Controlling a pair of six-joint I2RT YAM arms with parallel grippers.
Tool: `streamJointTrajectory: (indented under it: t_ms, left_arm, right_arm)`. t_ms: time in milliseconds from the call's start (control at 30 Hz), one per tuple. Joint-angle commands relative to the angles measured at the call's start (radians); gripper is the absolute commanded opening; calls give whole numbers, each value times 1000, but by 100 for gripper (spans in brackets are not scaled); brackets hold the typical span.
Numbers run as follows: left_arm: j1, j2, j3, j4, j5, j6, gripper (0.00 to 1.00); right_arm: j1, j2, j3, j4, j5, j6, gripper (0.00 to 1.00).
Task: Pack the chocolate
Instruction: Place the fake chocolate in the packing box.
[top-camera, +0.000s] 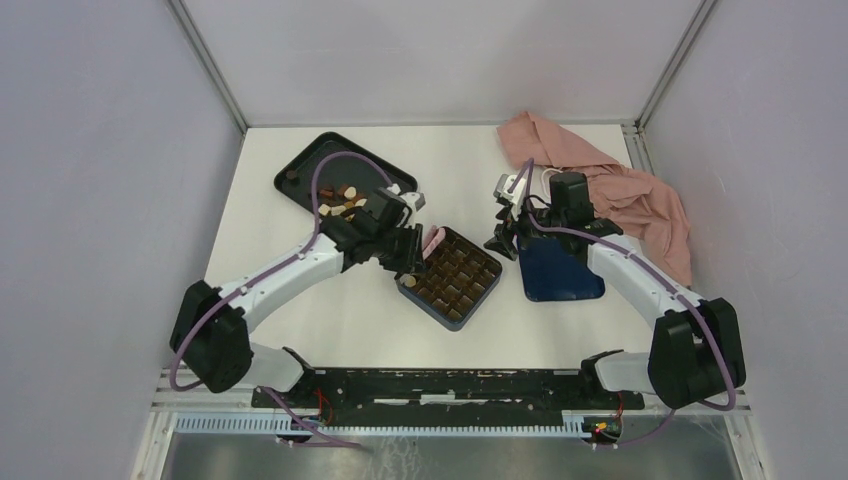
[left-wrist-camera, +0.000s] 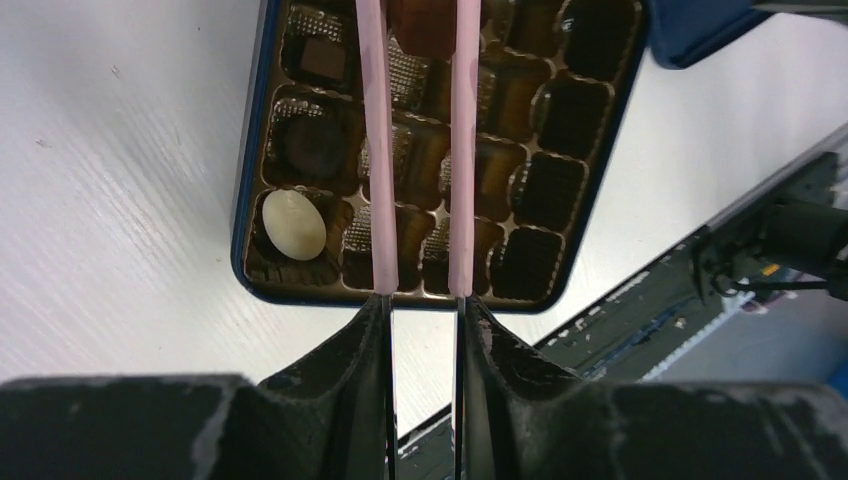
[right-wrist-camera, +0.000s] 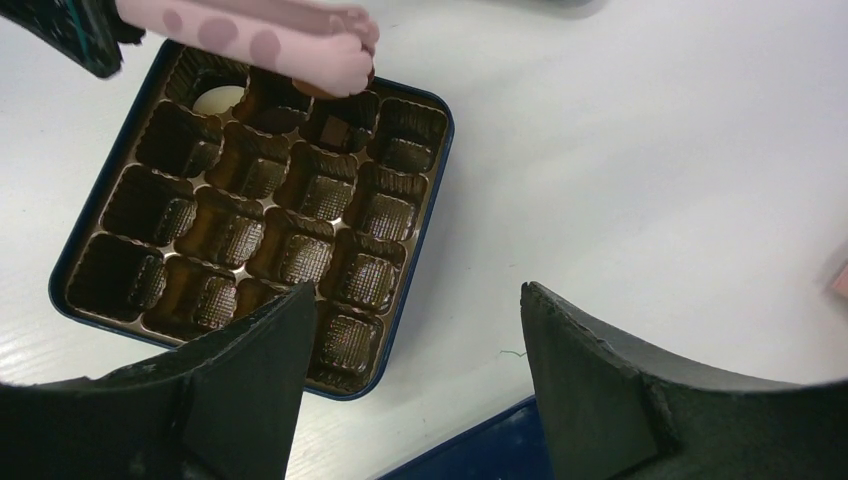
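We hold the left gripper (top-camera: 432, 240) pinched on pink tongs that hold a brown chocolate (left-wrist-camera: 424, 22) above the box (top-camera: 477, 298), right gripper (right-wrist-camera: 415, 300) spread beside it; released off-centre, the piece may straddle a divider.

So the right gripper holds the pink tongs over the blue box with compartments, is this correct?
Not quite: it is the left gripper that holds the pink tongs over the blue box with compartments. The left wrist view shows it.

Left hand (top-camera: 430, 240) at the dark blue box's (top-camera: 466, 288) left corner; chocolate (top-camera: 345, 193) lies on the black tray (top-camera: 305, 165).
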Motion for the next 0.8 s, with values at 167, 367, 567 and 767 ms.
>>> streamJointTrajectory:
  t_ms: [167,367,567,767]
  left_arm:
    - [-87,139,97,31,-176,-36,3]
    - [-101,200,140,21,-200,-22,5]
    - [-103,242,162,3,-227,-6,10]
    - [-103,265,181,3,-228,1,20]
  right_arm:
    - [-11,25,22,11,-16,-15,80]
    - [-10,39,27,1,-22,-16,80]
    - [-11,43,27,0,-27,-19,81]
    - [-11,53,32,-9,-36,-24,81]
